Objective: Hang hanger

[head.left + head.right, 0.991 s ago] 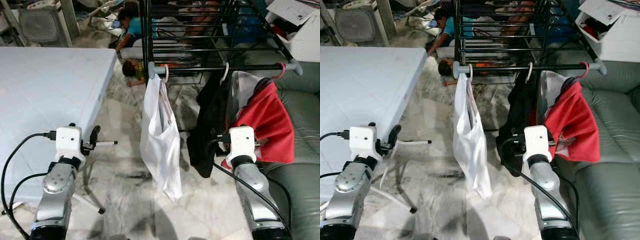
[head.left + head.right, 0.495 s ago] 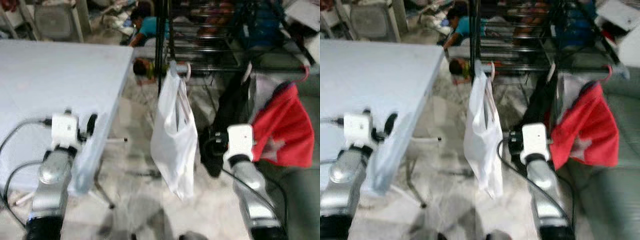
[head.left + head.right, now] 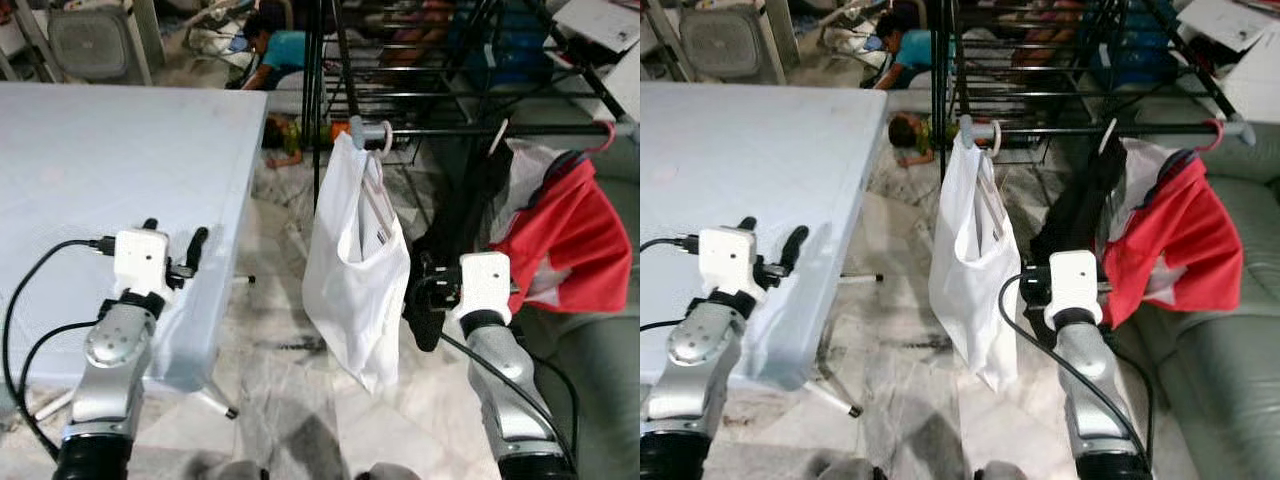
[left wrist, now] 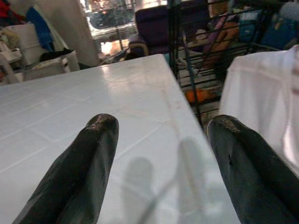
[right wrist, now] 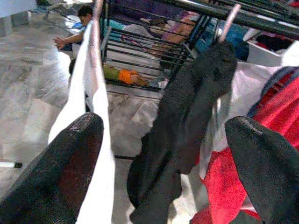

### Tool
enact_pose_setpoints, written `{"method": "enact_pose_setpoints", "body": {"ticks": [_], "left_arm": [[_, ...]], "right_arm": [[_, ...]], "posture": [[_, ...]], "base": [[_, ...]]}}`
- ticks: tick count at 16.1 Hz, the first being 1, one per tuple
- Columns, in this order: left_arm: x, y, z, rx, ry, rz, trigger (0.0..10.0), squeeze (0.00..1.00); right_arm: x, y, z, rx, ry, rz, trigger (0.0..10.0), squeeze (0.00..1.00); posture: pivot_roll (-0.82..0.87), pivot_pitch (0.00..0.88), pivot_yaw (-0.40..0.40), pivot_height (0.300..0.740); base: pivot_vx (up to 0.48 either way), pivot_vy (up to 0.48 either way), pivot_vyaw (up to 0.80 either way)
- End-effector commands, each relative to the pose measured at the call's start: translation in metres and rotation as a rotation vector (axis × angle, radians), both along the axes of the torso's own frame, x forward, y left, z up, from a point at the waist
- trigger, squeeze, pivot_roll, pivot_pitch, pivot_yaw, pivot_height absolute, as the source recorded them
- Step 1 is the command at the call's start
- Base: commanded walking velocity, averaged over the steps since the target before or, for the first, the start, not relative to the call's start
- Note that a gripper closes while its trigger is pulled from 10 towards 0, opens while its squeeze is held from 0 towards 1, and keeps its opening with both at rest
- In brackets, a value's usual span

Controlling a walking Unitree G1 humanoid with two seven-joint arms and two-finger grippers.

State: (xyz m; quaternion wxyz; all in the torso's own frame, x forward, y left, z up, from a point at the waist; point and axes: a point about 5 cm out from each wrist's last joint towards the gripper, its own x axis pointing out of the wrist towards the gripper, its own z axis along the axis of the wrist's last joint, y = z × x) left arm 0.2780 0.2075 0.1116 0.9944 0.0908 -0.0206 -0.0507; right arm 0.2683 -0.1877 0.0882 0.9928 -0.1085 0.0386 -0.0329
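We find both pincers spread and empty, left pincer (image 3: 175, 262) over the worktop (image 3: 90, 170), right pincer (image 3: 428, 290) near the hung white garment (image 3: 355, 270) (hanging apparently done), so withdrawal seems next.

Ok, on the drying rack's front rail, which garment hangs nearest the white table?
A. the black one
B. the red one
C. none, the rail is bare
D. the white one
D: the white garment hangs at the rail's end closest to the white table, with the black garment next along and the red garment farthest, by the sofa.
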Motion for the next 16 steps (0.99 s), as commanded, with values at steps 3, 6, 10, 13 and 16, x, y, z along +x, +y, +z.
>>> {"method": "enact_pose_setpoints", "body": {"ticks": [3, 6, 10, 13, 16], "left_arm": [[0.0, -0.005, 0.005, -0.008, -0.018, -0.038, 10.0, 0.0], [0.0, -0.007, 0.005, -0.015, -0.016, -0.045, 10.0, 0.0], [-0.001, -0.009, 0.005, -0.022, -0.012, -0.052, 10.0, 0.0], [-0.001, -0.009, 0.003, -0.028, -0.001, -0.042, 10.0, 0.0], [-0.001, -0.007, 0.001, -0.03, 0.006, -0.027, 10.0, 0.0]], "right_arm": [[0.001, -0.005, 0.002, -0.004, 0.006, -0.026, 10.0, 0.0], [0.001, -0.005, 0.001, 0.001, 0.021, -0.018, 10.0, 0.0], [0.001, -0.002, -0.006, 0.017, 0.079, 0.025, 10.0, 0.0], [0.001, 0.0, -0.012, 0.035, 0.125, 0.061, 10.0, 0.0], [0.002, 0.003, -0.013, 0.051, 0.151, 0.103, 10.0, 0.0]], "posture": [[-0.05, 0.0, 0.003, 0.74], [-0.05, 0.002, 0.001, 0.74], [-0.06, 0.007, -0.001, 0.74], [-0.06, 0.008, -0.002, 0.74], [-0.06, 0.009, -0.005, 0.74]], "base": [[0.249, 0.0, 0.0], [0.43, 0.0, 0.0], [0.454, 0.0, 0.0], [0.376, 0.0, 0.0], [0.0, 0.0, 0.0]]}}
